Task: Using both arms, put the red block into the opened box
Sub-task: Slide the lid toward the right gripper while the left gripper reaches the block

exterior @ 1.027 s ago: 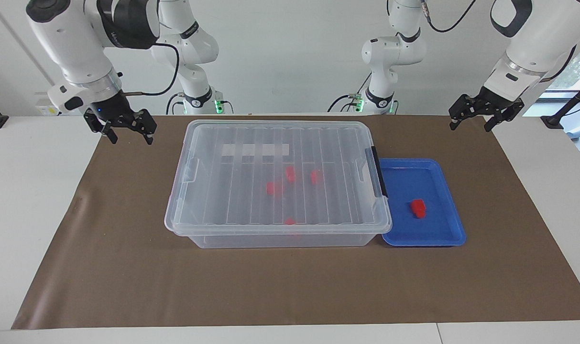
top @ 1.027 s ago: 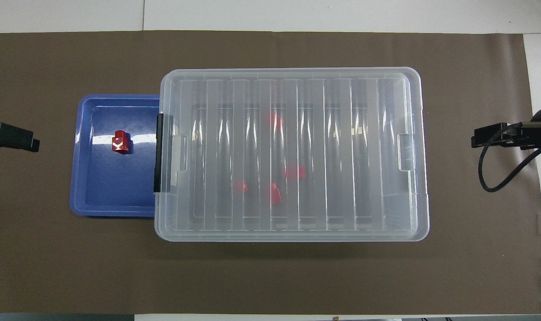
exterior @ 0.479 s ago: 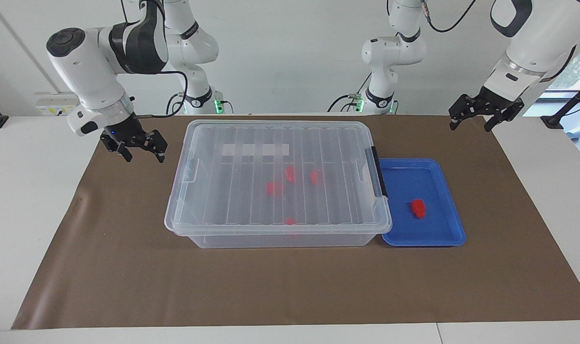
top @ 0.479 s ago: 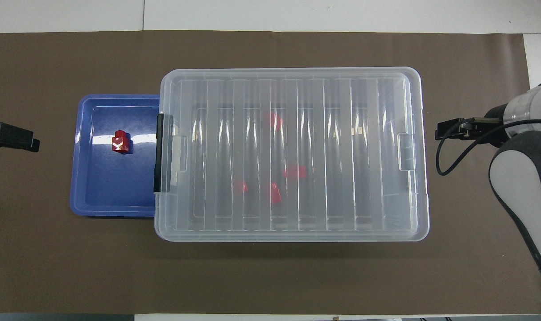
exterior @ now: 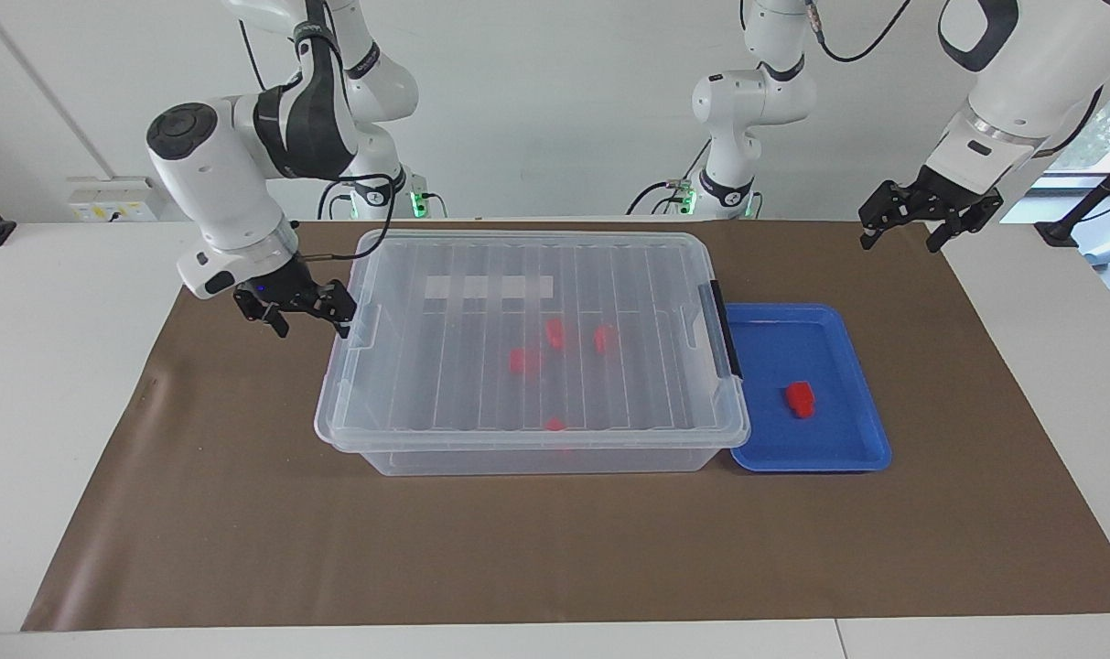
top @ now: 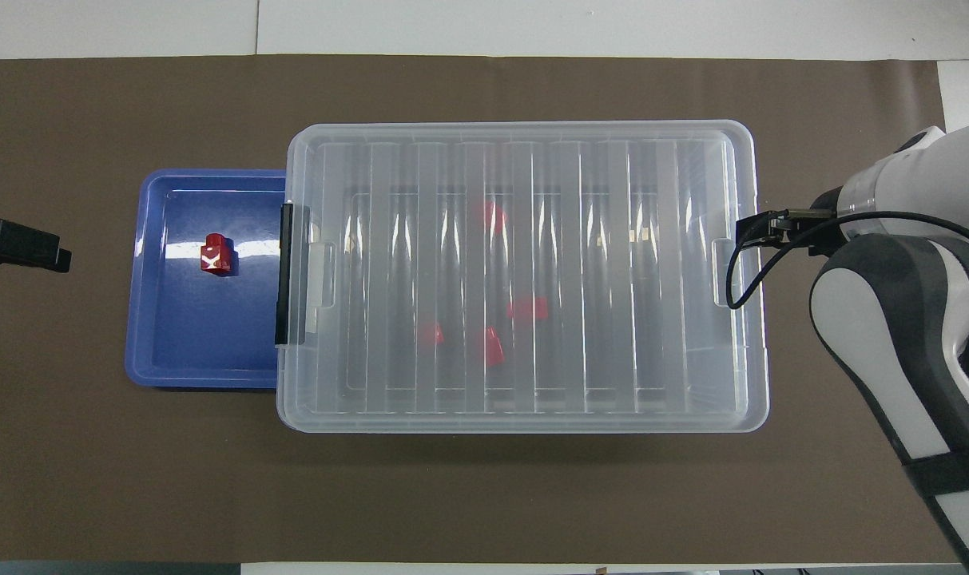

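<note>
Opening step: right pincer (exterior: pixel 303 309), fingers apart, at the box (exterior: pixel 527 348) lid's end tab, frame left, needing a lift next, while left pincer (exterior: pixel 921 220) waits spread upper right; red block (exterior: pixel 800 398) sits in the blue tray (exterior: pixel 847 458).

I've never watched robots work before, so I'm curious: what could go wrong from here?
The box has its lid on, so the red block in the blue tray cannot go in yet. The open right gripper at the lid's end might slip off its edge or shove the box against the tray.
</note>
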